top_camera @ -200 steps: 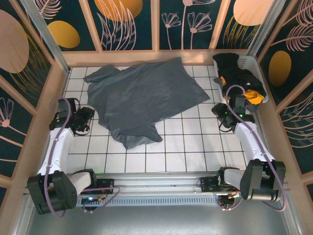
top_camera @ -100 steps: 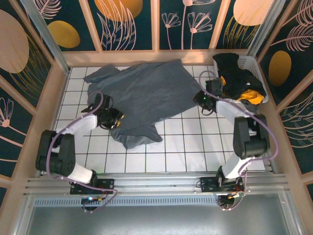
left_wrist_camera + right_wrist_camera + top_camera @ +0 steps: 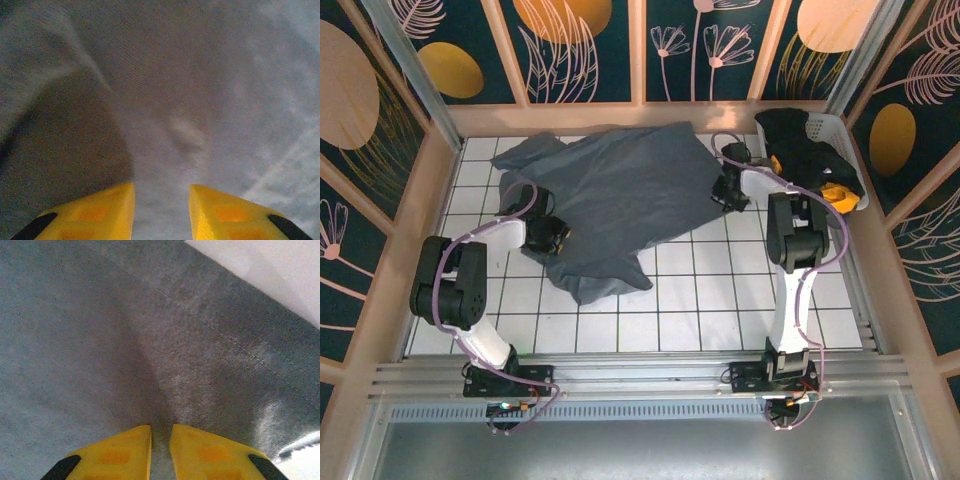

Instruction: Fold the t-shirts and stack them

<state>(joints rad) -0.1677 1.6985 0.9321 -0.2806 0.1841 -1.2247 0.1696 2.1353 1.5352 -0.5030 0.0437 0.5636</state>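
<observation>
Grey t-shirt (image 3: 620, 190) pinched in right tool (image 3: 161, 432); left tool (image 3: 161, 192) narrow over it, grip unclear

**Inspector:** Left side, state the limits of view.

**Operator:** My left claw (image 3: 161, 187): both fingers (image 3: 100, 215) run off the bottom edge of the wrist picture. The grey t-shirt (image 3: 200, 100) is close and blurred. I cannot tell whether cloth sits between the tips. From above, the claw covers the cloth beneath it.

**Inspector:** Right side?

**Operator:** My right claw (image 3: 161, 429): a fold (image 3: 150, 370) enters the narrow gap and leaves by the bottom edge. The worktop (image 3: 280, 275) is cut off at the corner. In the basket (image 3: 820, 122), the black t-shirt (image 3: 800, 140) buries most of the orange-yellow one (image 3: 835, 195).
</observation>
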